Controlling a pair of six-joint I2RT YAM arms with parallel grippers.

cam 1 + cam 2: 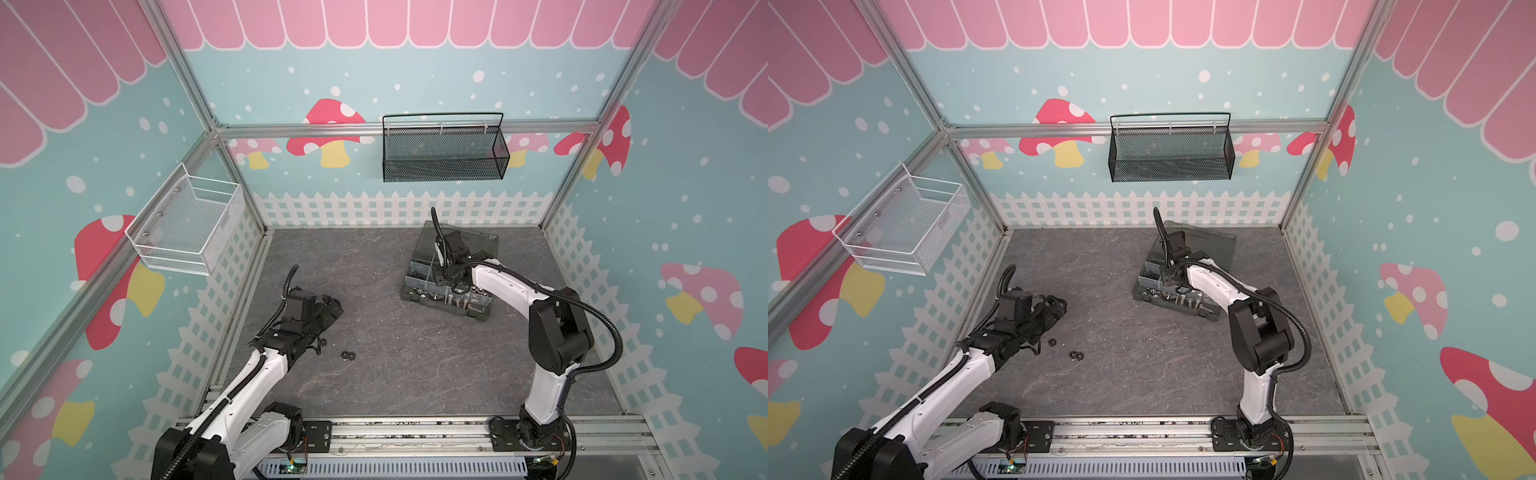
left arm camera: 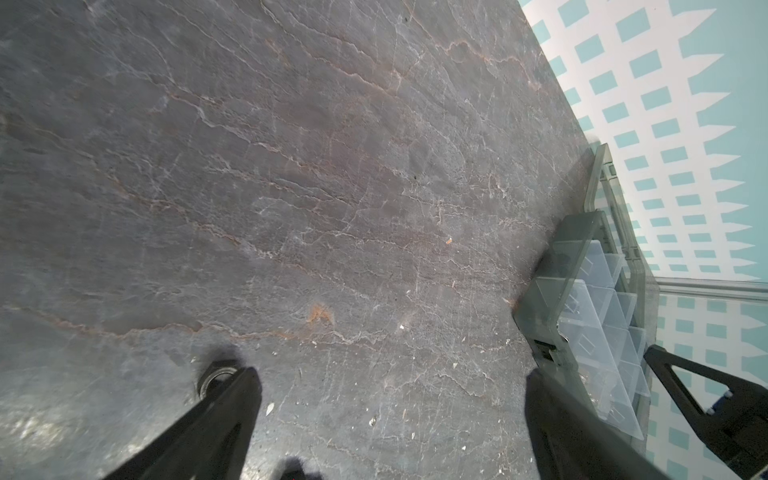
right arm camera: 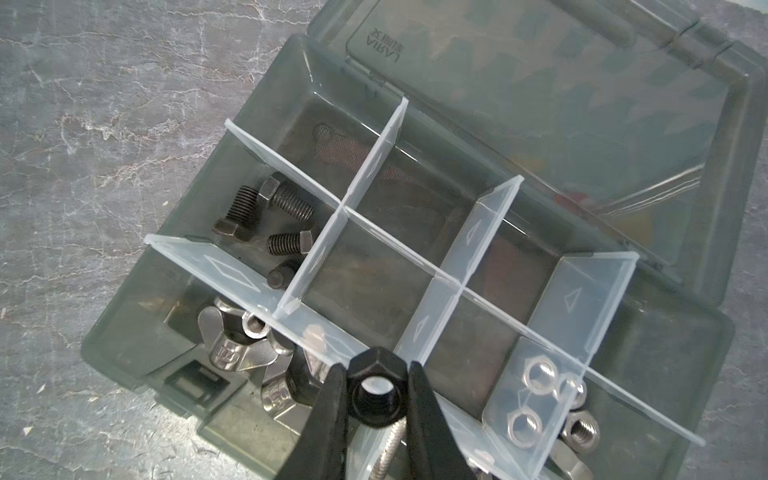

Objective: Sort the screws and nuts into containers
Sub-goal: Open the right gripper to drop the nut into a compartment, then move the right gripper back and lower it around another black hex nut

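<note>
Partly done, by the look of it: 4 black screws (image 3: 266, 216) lying in 1 of the containers (image 3: 232, 178) at centre left of the right wrist view, silver nuts (image 3: 536, 399) in another at lower right. At bottom centre, right gripper (image 3: 376, 374) clamped on 1 black nut (image 3: 376, 395) above the organizer box (image 3: 124, 332), not yet released. Left to sort: 3 loose black nuts (image 1: 347, 355) (image 1: 1076, 355) on the table (image 1: 415, 365), lower centre-left in both top views, beside the left gripper (image 2: 392, 378), jaws wide apart and empty.

Behind the organizer box (image 1: 436, 306) its lid (image 1: 478, 243) lies open. Front-left of the box — loose nuts (image 1: 347, 355) on the table (image 1: 415, 374) (a pair touching, one apart). Inside the box, screws (image 3: 291, 203) share one compartment (image 3: 241, 174); above it, the right gripper (image 3: 376, 369) pinches a nut (image 3: 376, 397).
</note>
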